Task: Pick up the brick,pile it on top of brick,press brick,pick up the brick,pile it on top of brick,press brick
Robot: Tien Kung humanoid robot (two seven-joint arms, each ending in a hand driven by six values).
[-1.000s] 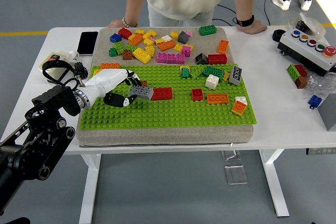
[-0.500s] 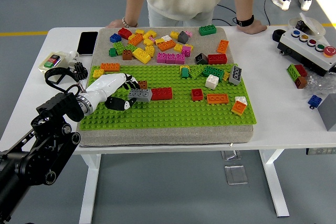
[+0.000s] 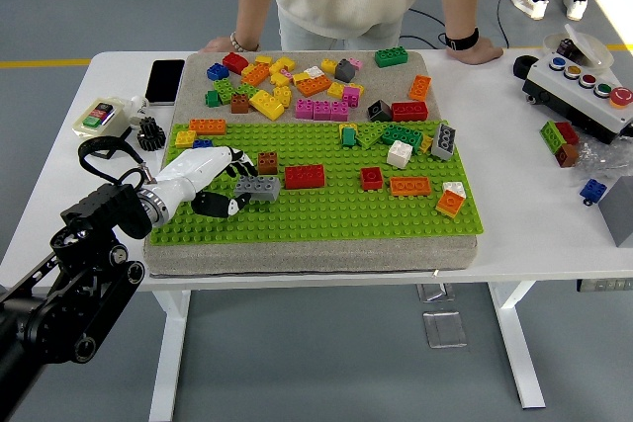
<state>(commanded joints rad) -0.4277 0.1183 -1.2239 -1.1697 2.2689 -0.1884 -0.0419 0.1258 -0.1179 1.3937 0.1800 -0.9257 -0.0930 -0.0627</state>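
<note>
My left hand (image 3: 229,188) reaches in from the left over the green baseplate (image 3: 326,214), fingers curled on the left end of a grey brick (image 3: 261,188). The grey brick is low over the plate, just left of and slightly nearer than a red brick (image 3: 304,176) standing on the studs. A small brown brick (image 3: 267,161) sits just behind the grey one. Whether the grey brick touches the plate I cannot tell. The right hand is out of view.
Several loose coloured bricks (image 3: 297,86) lie on the grey mat behind the plate, and more stand to the right (image 3: 409,185). A person stands at the far edge with both hands (image 3: 475,49) resting on the table. There is a phone (image 3: 165,80) back left and a button box (image 3: 582,91) to the right.
My left hand has drawn back left and toward the near edge. The grey brick came with it, away from the red brick's left end.
</note>
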